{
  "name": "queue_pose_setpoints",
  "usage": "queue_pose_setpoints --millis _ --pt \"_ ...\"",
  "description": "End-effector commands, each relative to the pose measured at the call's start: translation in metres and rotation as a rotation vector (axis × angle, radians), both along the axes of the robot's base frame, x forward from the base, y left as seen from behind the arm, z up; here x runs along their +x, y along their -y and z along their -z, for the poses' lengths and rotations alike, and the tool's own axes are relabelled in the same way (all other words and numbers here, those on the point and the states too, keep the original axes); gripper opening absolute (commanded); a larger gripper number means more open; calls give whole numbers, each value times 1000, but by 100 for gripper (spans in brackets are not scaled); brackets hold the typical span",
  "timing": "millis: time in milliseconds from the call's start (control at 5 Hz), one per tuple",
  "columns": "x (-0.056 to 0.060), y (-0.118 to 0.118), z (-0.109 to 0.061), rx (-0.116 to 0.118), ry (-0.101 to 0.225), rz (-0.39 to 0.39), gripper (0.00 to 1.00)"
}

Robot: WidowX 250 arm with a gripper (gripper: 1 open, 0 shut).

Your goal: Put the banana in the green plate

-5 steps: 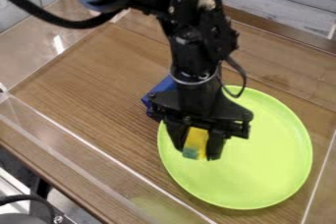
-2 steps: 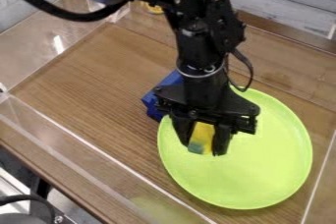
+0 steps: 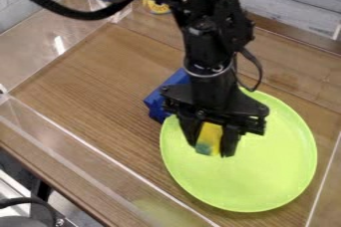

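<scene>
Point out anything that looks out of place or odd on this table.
Nothing stands out. The gripper holds the banana upright between closed jaws above the green plate. A blue block sits on the wood beside the plate's rim, partly hidden behind the arm.

The banana is small, slim and yellow, hanging roughly upright with its lower tip pointing down toward the plate; only a short stretch of it shows, and that lower end looks dark and greenish. It sits above the left part of the green plate; whether its tip touches the surface cannot be told. The plate is large, round, lime-green, with a shallow raised rim, lying flat on the wooden surface at the lower right.
</scene>
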State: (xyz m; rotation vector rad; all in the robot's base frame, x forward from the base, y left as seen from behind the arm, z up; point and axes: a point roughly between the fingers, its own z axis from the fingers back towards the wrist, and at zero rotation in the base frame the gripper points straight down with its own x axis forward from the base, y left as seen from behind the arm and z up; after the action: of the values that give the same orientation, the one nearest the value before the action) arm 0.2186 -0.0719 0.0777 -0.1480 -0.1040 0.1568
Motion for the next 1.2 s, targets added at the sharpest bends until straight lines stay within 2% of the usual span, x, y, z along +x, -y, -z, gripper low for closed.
queue_pose_setpoints --millis 0,200,400,1000 --pt "10 7 -15 -20 66 13 0" --pt "12 10 -14 -24 69 20 0" --pt "11 12 -14 -25 65 21 100" --pt "14 12 -19 -36 60 21 100"
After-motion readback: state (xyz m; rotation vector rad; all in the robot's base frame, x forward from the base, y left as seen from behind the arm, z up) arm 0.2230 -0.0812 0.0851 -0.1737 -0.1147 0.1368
